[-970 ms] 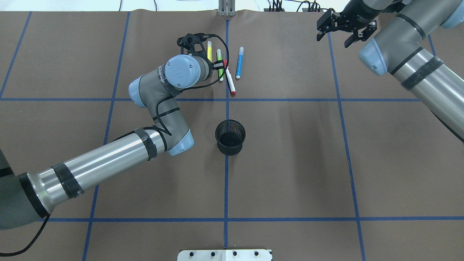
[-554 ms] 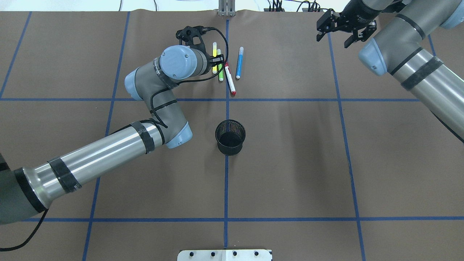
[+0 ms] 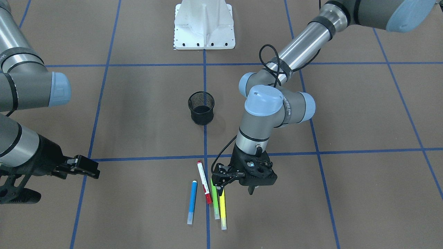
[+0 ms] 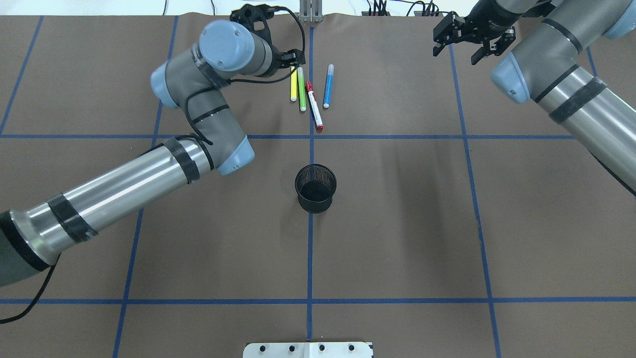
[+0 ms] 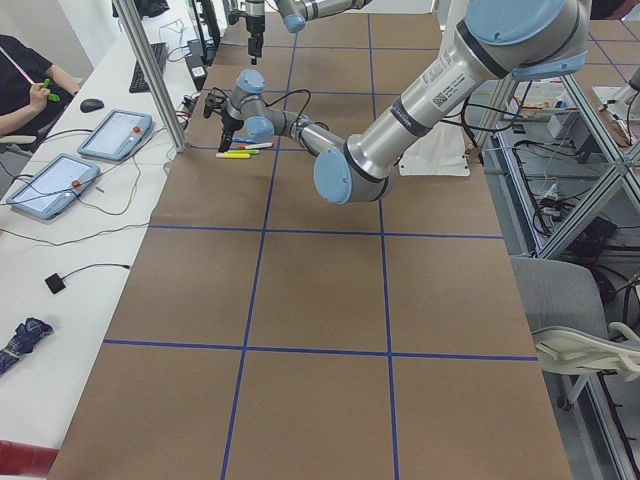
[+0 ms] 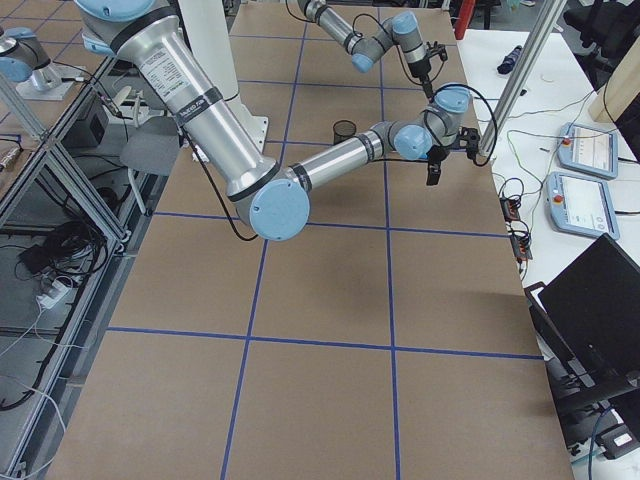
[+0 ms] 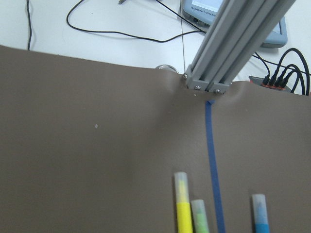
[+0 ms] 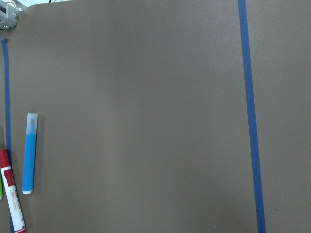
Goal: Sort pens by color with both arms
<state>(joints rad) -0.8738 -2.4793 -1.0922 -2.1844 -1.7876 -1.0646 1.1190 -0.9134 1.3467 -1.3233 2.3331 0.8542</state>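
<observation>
The left arm (image 4: 114, 196) and the right arm (image 4: 581, 107) are built alike, of polished silver tubes and matte grey joint housings closed by round light-blue caps (image 4: 226, 42). Black bands (image 4: 72, 223) ring the tubes far back from the jaws, and dark lettering (image 5: 440, 92) is printed along one silver tube. Each arm ends in a blocky black two-finger tool, the left gripper (image 3: 251, 189) and the right gripper (image 4: 456, 53), and a thin black cable (image 3: 226, 148) runs from a bracket beside the left jaws back up that arm's grey housings.
</observation>
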